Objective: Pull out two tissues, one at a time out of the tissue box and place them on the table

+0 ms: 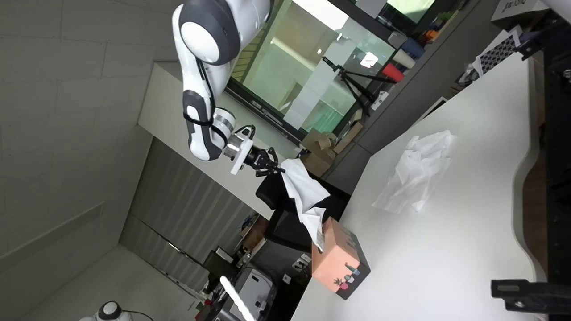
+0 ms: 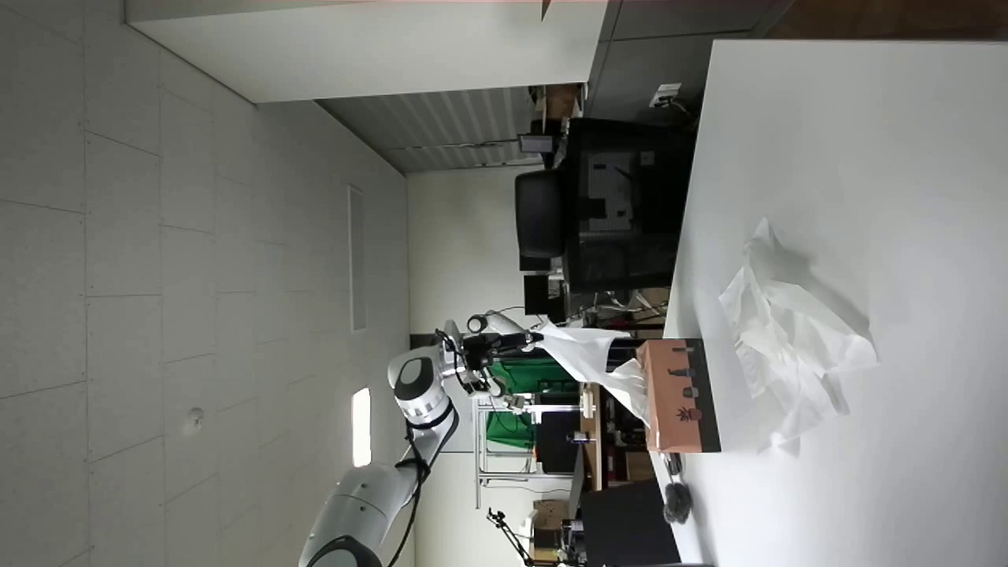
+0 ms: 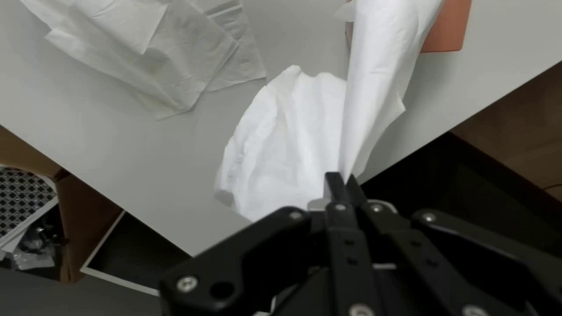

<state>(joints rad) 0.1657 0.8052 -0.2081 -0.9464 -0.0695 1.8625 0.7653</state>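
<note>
The tissue box (image 1: pixel 335 258) stands on the white table (image 1: pixel 450 254), its peach faces and dark base also showing in an exterior view (image 2: pixel 668 398). A crumpled white tissue (image 1: pixel 421 171) lies on the table beside the box; it also shows in the wrist view (image 3: pixel 171 61). My gripper (image 1: pixel 282 170) is above the box, its fingertips (image 3: pixel 344 177) pinched together on another white tissue (image 3: pixel 285 145). That held tissue (image 2: pixel 579 350) stretches down to the slot of the box in both exterior views. I cannot tell how much of its lower end is inside the slot.
A small dark fuzzy object (image 2: pixel 677 502) lies on the table next to the box. A black office chair (image 2: pixel 622 205) stands beyond the table edge. Cardboard boxes (image 1: pixel 319 151) and a tripod (image 1: pixel 357 84) are behind. A dark metal bracket (image 1: pixel 528 294) is at the table's near edge.
</note>
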